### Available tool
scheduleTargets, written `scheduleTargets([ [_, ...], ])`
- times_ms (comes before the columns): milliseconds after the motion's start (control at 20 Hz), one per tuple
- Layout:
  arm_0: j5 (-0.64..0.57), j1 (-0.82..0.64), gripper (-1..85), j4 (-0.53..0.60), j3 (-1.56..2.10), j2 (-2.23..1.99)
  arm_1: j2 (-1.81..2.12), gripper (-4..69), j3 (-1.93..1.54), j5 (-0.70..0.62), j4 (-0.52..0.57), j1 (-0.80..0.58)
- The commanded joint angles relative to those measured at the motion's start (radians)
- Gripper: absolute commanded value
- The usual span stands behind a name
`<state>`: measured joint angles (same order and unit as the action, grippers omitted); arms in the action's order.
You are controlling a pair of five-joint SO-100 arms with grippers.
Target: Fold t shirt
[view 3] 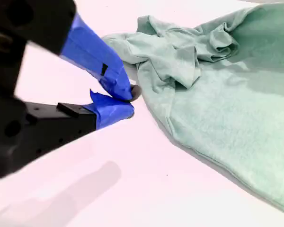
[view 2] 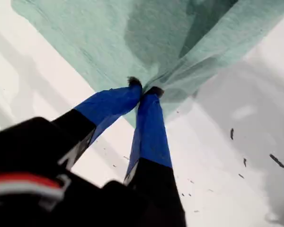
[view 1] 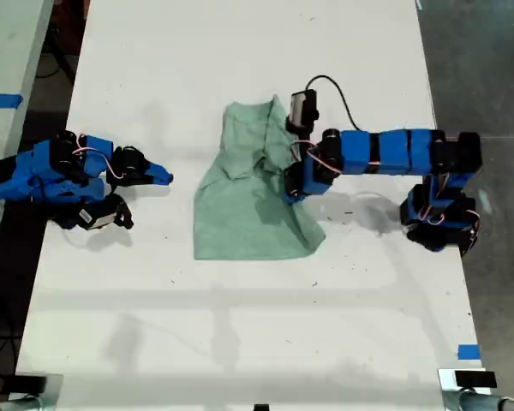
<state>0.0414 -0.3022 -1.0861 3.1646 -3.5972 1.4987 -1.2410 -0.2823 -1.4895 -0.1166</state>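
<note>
Both blue-taped fingertips of our first end effector [view 2: 143, 91] are pinched onto an edge of the small pale mint-green cloth t shirt [view 1: 248, 201], lifting a fold of it. Our second end effector [view 3: 125, 101] has its tips together on nothing, resting well apart from the shirt at the exterior view's left. Crumpled, partly folded over, the shirt lies mid-way on the white surface [view 1: 240, 342].
</note>
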Motion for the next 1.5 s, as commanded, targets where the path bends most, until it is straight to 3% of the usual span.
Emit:
scheduleTargets([
  [0, 0.011, 0.008, 0.1, 0.000, 0.005, -0.008, -0.195, 1.3, 0.299, -0.044, -0.021, 0.018],
  [200, 0.009, 0.009, 0.1, 0.000, 0.005, -0.008, -0.330, 1.9, 0.310, -0.060, 0.051, 0.017],
  [250, 0.009, 0.009, 0.1, 0.000, 0.005, -0.008, -0.350, 5.9, 0.310, -0.066, 0.064, 0.018],
  [300, 0.009, 0.009, 0.1, 0.000, 0.005, -0.008, -0.359, 15.9, 0.310, -0.066, 0.072, 0.021],
  [350, 0.009, 0.009, 0.1, 0.000, 0.005, -0.008, -0.357, 20.8, 0.310, -0.067, 0.074, 0.023],
  [750, 0.009, 0.011, 0.1, 0.000, 0.005, -0.008, 0.098, 23.0, 0.179, -0.069, -0.129, 0.035],
  [800, 0.009, 0.011, 0.1, 0.000, 0.005, -0.008, 0.190, 22.3, 0.115, -0.069, -0.137, 0.048],
  [1000, 0.009, 0.011, 0.1, 0.000, 0.005, -0.009, 0.560, 3.9, -0.296, -0.043, -0.097, 0.069],
  [1450, 0.012, 0.009, 0.1, -0.002, 0.005, -0.009, 1.252, 1.5, -1.282, 0.054, 0.221, 0.103],
])
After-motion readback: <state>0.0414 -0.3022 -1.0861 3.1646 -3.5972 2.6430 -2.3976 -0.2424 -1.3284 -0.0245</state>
